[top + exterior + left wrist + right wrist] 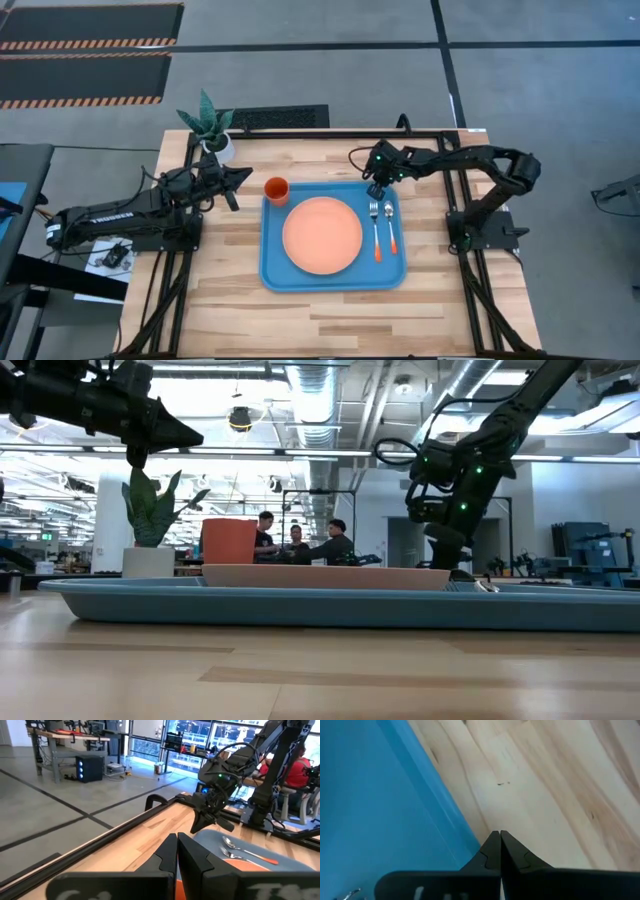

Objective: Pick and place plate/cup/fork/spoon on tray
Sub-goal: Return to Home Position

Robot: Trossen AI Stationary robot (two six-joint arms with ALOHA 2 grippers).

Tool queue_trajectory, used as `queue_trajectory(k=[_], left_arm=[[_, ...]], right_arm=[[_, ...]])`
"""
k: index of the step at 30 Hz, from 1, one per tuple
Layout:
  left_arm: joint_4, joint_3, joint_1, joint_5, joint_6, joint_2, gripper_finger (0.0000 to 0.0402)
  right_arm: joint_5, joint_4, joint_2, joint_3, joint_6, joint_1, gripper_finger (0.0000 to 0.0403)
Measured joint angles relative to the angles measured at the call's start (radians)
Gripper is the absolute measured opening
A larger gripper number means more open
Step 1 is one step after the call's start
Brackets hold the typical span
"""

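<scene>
The right gripper [496,842] is seen with its two dark fingers pressed together, their tips meeting in a point with nothing held between them. Beyond the tips, the light-blue tray [380,805] is shown, its raised rim running as a diagonal band. Past that rim, pale wooden table [555,785] boards are laid bare, marked by grain lines and a small dark speck. A sliver of silver metal [350,894] is glimpsed on the tray; what it belongs to cannot be told

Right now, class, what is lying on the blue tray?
On the tray lie the plate, cup, fork and spoon. The tray floor beneath the plate is covered.
</scene>
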Motion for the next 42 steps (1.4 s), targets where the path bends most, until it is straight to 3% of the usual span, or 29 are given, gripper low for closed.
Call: queue_trajectory(k=[8,16,19,24,28,35,42], left_arm=[[-0.005,0.0,0.0,0.01,0.019,0.0,0.0],[-0.018,-0.002,0.0,0.024,0.054,0.0,0.0],[0.046,-0.043,0.0,0.065,0.071,-0.007,0.0],[0.173,-0.129,0.0,0.139,0.071,-0.04,0.0],[0.147,-0.137,0.0,0.172,0.079,-0.075,0.0],[0.085,-0.137,0.0,0.172,0.117,-0.103,0.0],[0.081,-0.137,0.0,0.192,0.154,-0.103,0.0]], right_arm=[[0.004,-0.005,-0.014,0.0,0.004,-0.001,0.0019],[0.005,0.002,-0.171,0.0,-0.022,0.002,0.001],[0.002,0.082,-0.232,-0.013,-0.044,0.027,0.0009],[-0.097,0.372,-0.327,-0.137,-0.067,0.085,0.0009],[-0.157,0.54,-0.413,-0.239,-0.07,0.138,0.0009],[-0.2,0.602,-0.58,-0.353,-0.07,0.237,0.0009],[-0.233,0.712,-0.736,-0.493,-0.047,0.256,0.0008]])
